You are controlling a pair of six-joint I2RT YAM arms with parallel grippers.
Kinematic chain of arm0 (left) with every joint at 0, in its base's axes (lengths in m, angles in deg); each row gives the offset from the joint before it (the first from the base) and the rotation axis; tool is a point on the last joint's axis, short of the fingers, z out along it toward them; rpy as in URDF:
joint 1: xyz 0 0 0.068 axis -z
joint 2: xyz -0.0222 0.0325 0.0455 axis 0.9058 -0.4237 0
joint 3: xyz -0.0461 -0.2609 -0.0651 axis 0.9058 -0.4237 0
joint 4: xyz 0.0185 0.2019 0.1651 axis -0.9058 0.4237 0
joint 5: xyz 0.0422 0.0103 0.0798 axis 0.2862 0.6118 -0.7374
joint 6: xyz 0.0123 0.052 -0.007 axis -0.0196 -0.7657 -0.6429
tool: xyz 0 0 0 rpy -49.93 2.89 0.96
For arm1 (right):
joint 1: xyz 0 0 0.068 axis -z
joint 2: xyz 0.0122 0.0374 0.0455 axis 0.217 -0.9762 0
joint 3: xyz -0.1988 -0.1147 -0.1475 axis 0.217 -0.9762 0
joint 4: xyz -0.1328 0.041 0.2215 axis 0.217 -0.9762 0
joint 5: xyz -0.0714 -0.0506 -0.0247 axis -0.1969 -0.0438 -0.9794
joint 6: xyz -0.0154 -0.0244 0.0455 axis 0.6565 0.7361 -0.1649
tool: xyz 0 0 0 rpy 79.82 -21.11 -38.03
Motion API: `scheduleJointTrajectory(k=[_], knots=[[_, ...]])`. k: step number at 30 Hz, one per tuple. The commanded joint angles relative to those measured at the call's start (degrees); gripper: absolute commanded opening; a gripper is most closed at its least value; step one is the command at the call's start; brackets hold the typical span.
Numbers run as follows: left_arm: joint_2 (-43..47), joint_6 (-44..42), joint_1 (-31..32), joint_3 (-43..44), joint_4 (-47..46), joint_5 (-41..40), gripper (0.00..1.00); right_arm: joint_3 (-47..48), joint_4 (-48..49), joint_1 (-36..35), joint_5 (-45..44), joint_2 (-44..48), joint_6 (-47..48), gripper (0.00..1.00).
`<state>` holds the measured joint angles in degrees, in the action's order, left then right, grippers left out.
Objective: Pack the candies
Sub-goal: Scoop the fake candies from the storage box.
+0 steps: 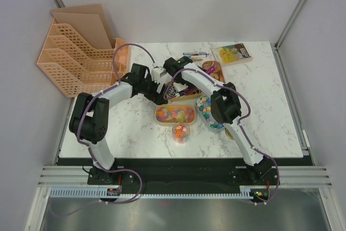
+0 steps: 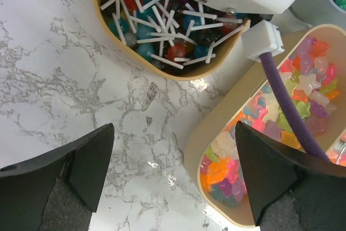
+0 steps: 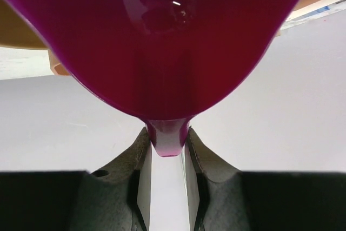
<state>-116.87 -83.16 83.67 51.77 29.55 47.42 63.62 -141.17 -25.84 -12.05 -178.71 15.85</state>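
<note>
Over the middle of the marble table (image 1: 135, 128), your left gripper (image 2: 174, 152) is hanging with its jaws spread wide and holding nothing. Bare marble is showing between its fingers. Just beyond it, on the far side, a wooden oval tray (image 2: 181, 75) is carrying lollipops (image 2: 162, 31) with white sticks. To its right, a beige tray (image 2: 199, 144) is holding the candies (image 2: 319, 82), bright orange, pink and yellow pieces.

Your right gripper (image 3: 167, 158) is pinching the narrow handle of a magenta scoop (image 3: 167, 52), and the scoop's bowl is filling the top of that wrist view. Seen from the left wrist, the right gripper's white body is sitting over the right end of the lollipop tray, and its purple cable (image 2: 286, 106) is crossing above the beige tray.

From overhead, more sweets are lying in a round cup (image 1: 181, 132) near the beige tray and in a tray of pastel pieces (image 1: 204, 106) to its right. A yellow packet (image 1: 232, 53) and some pens (image 1: 194, 55) are lying at the far edge, and an orange file rack (image 1: 75, 60) is standing at the far left.
</note>
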Motion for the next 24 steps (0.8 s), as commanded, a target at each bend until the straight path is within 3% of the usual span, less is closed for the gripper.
scheduleJointTrajectory(k=[1,7,24], knots=[[3.29,1.46,0.42,-0.72,-0.73,-0.12,0.99,4.1,-5.85,-2.5,2.66,-1.59,-1.29,0.0],[6.45,1.46,-0.02,-1.69,-0.2,-2.75,0.99,8.24,-5.32,-2.76,6.08,-3.17,-1.9,0.0],[26.84,-6.1,-2.13,-6.96,7.97,-16.55,1.0,2.52,-2.78,-2.06,17.68,1.05,-8.76,0.0]])
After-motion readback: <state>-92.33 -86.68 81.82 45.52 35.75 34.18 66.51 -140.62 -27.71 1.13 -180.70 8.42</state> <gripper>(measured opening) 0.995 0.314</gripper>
